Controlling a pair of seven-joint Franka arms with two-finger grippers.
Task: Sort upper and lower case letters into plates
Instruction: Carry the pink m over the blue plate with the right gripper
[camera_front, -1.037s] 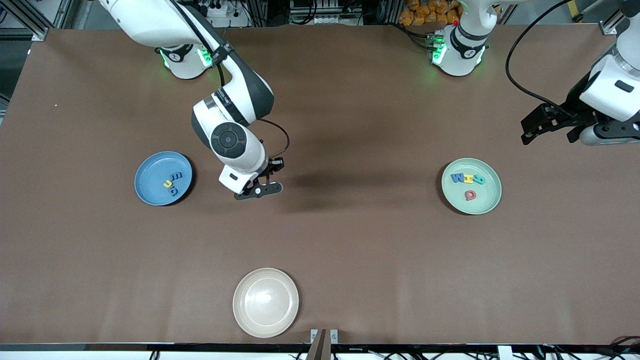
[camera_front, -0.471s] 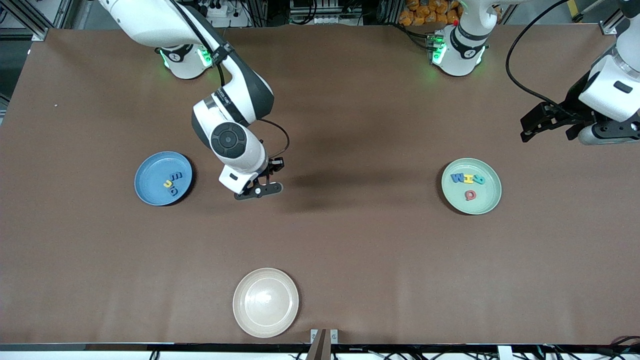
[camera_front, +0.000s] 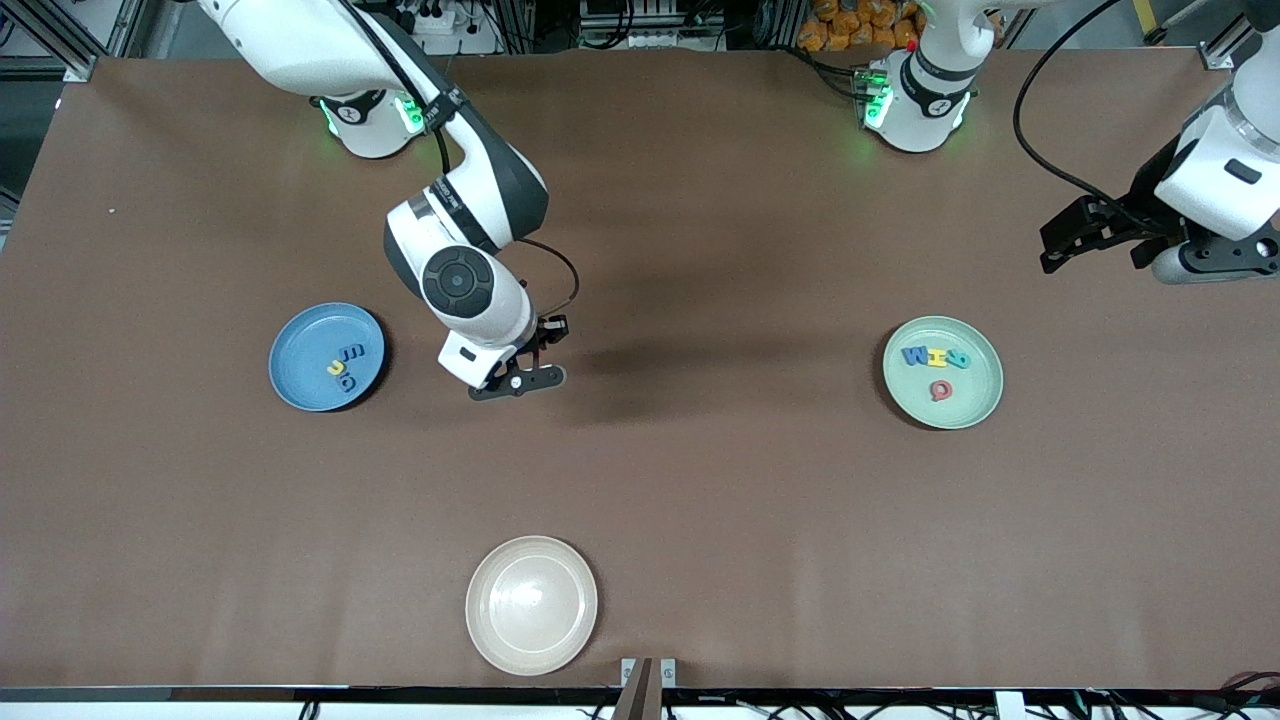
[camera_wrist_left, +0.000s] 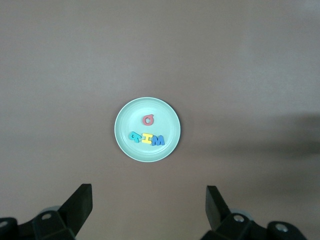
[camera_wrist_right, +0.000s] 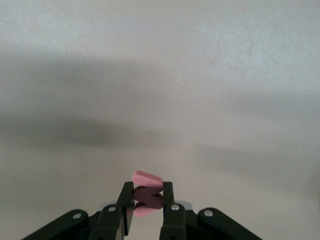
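Observation:
My right gripper (camera_front: 520, 381) hangs over bare table beside the blue plate (camera_front: 297, 338). It is shut on a small red letter (camera_wrist_right: 147, 178) that stands on edge between the fingers (camera_wrist_right: 126, 192). Three letters (camera_front: 344, 366), two blue and one yellow, lie in the blue plate. The mint green plate (camera_front: 984, 397) toward the left arm's end holds several letters (camera_front: 936, 357) in blue, yellow, teal and red. My left gripper (camera_front: 1062, 245) is open and empty, up in the air near that end of the table. Its wrist view looks down on the mint plate (camera_wrist_left: 123, 142) past its wide-apart gripper (camera_wrist_left: 149, 207).
An empty cream-white plate (camera_front: 490, 570) sits near the table's front edge, nearer to the front camera than my right gripper. The brown table top lies bare between the two coloured plates.
My left gripper has drifted slightly toward the side of the table where the arm bases stand. The right arm and its held letter have not moved.

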